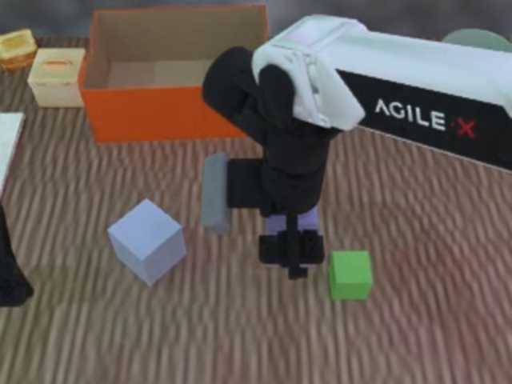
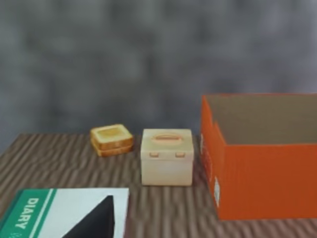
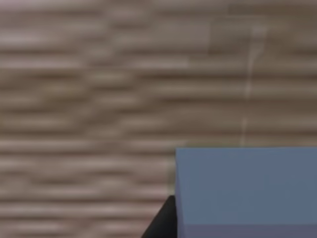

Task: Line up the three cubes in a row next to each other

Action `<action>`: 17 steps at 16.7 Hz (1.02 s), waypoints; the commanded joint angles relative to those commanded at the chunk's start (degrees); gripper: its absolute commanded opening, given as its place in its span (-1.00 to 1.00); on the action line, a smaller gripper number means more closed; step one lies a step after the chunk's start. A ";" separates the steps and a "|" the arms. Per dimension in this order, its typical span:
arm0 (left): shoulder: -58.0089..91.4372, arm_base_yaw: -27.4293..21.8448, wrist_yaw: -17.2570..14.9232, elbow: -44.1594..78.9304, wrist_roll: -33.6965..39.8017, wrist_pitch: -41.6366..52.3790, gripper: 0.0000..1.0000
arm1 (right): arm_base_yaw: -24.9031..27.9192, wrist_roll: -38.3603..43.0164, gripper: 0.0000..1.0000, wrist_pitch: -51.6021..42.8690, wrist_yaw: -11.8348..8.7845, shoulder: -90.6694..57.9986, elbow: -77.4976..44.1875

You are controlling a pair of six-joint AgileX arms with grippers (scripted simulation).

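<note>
Our right gripper (image 1: 293,254) hangs at the centre of the top view, its jaws closed on the purple cube (image 1: 308,218), mostly hidden beneath the arm. The green cube (image 1: 350,274) sits just right of it on the counter (image 1: 416,336); the pale blue cube (image 1: 147,240) lies apart at centre left. Our left arm (image 1: 11,276) is parked at the left edge; we cannot tell its jaws' state.

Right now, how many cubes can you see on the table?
3. The pale lavender-blue cube sits left of centre, the green cube right of centre, and the purple cube lies between them, mostly hidden under the right gripper.
</note>
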State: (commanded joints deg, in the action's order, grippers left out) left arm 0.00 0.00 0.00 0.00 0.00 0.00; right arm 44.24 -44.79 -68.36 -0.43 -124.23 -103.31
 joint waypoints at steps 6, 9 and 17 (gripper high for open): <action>0.00 0.00 0.00 0.00 0.00 0.00 1.00 | 0.17 -0.19 -1.00 8.42 -0.04 -1.99 6.33; 0.00 0.00 0.00 0.00 0.00 0.00 1.00 | 0.12 -0.15 -1.00 13.46 0.04 -3.24 10.06; 0.00 0.00 0.00 0.00 0.00 0.00 1.00 | 0.13 -0.16 -0.40 14.04 0.07 -3.43 10.56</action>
State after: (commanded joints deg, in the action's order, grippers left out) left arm 0.00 0.00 0.00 0.00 0.00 0.00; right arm 44.37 -44.95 -54.32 -0.36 -127.66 -92.75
